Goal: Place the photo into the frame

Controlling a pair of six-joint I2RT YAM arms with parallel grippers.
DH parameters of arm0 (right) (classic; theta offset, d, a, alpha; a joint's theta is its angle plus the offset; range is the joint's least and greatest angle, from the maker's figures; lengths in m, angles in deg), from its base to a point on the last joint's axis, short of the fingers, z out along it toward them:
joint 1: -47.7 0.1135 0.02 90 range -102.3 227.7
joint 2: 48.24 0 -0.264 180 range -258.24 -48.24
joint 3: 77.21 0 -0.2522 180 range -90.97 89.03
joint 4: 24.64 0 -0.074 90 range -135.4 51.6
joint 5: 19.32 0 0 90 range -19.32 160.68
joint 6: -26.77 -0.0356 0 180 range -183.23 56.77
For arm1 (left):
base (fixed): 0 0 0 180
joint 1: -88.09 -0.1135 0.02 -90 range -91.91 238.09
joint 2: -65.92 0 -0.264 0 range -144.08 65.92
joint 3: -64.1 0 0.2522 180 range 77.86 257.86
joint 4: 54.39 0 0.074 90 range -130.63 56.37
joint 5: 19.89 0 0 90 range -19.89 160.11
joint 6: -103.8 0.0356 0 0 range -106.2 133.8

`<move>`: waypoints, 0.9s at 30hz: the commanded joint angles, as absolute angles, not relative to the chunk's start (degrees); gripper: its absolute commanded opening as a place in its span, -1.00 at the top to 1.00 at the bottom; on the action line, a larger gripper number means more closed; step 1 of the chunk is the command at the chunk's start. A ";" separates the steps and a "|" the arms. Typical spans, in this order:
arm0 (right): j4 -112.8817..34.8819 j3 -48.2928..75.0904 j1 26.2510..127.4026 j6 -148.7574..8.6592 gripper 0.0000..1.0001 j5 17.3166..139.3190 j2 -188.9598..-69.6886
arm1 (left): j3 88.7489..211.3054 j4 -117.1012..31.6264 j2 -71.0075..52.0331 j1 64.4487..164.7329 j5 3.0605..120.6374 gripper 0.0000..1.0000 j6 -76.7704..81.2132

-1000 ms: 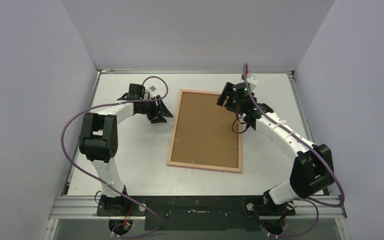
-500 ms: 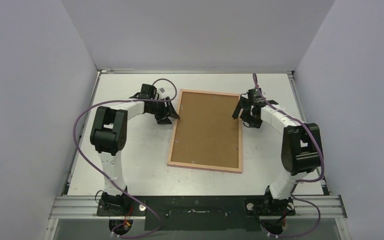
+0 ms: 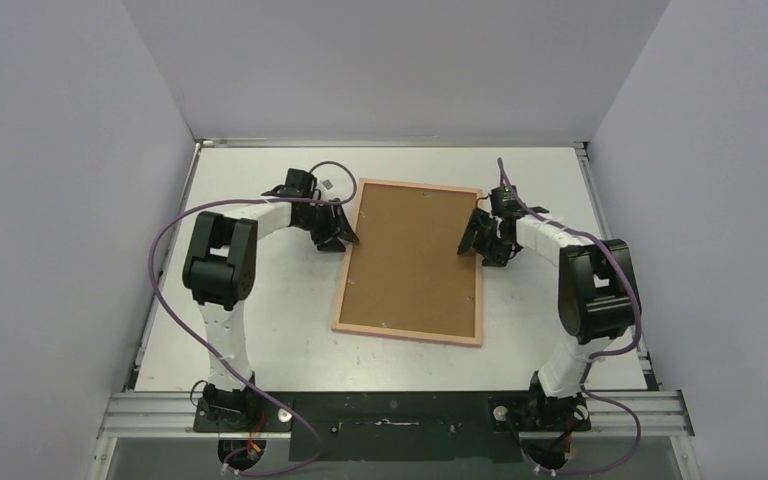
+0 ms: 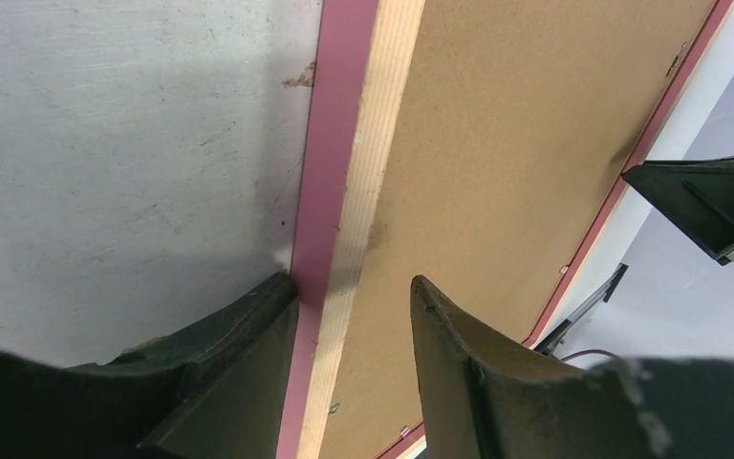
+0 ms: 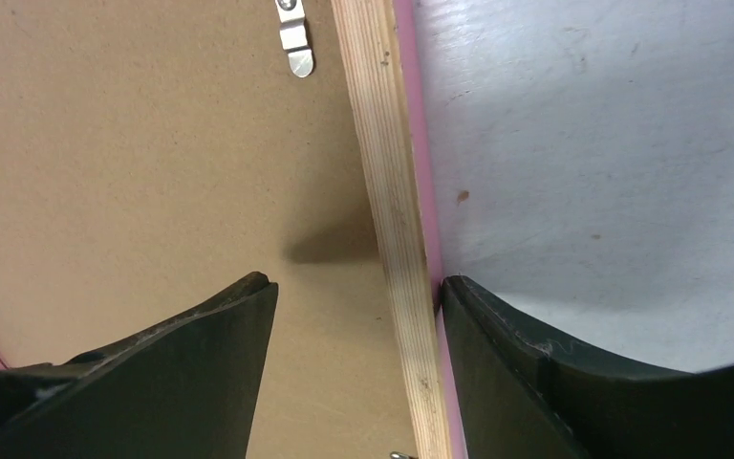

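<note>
- The frame [image 3: 407, 335] lies face-down at the middle of the table [image 3: 290, 290], with its long sides running 12 to 6 o'clock.
- A brown backing board [image 3: 412, 258] fills the frame's back, and a metal tab [image 5: 293, 38] sits at its edge.
- The photo is not visible. Whether it lies under the board cannot be told.
- Left claw [image 4: 354, 287]: moderately wide and holding nothing. It straddles the rail at the frame's 10 o'clock side, with one finger at the pink outer edge.
- Right claw [image 5: 356, 282]: wide and holding nothing. It straddles the rail at the 2 o'clock side.
- Progress, as a judgement: with the board seated, insertion looks finished or nearly so. Securing the tabs or turning the frame over may remain.
- Count: one frame, one backing board, two claws, no photo in view.
</note>
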State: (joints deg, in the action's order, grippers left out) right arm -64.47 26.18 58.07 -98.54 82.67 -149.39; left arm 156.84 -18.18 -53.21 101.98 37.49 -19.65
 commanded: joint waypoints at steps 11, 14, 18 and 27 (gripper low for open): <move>-62.71 37.13 69.99 -98.66 -0.22 94.97 -132.46 | 152.24 -11.61 -44.47 102.43 37.45 0.10 -15.43; -63.93 39.84 70.52 -99.40 -0.23 92.78 -129.74 | 149.00 -10.65 -41.93 102.42 39.79 0.10 -14.39; -71.07 40.25 70.47 -100.82 -0.31 82.37 -127.34 | 147.33 -9.10 -40.20 102.25 43.01 0.06 -12.45; -77.05 31.86 70.17 -93.52 -0.55 66.62 -129.53 | 148.80 -4.60 -40.14 102.24 48.09 -0.05 -8.18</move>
State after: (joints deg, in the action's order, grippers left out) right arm -75.94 37.61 70.35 -98.37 74.93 -127.64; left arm 147.40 -6.96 -42.72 102.20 45.69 -11.04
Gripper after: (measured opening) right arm 0.780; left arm 0.524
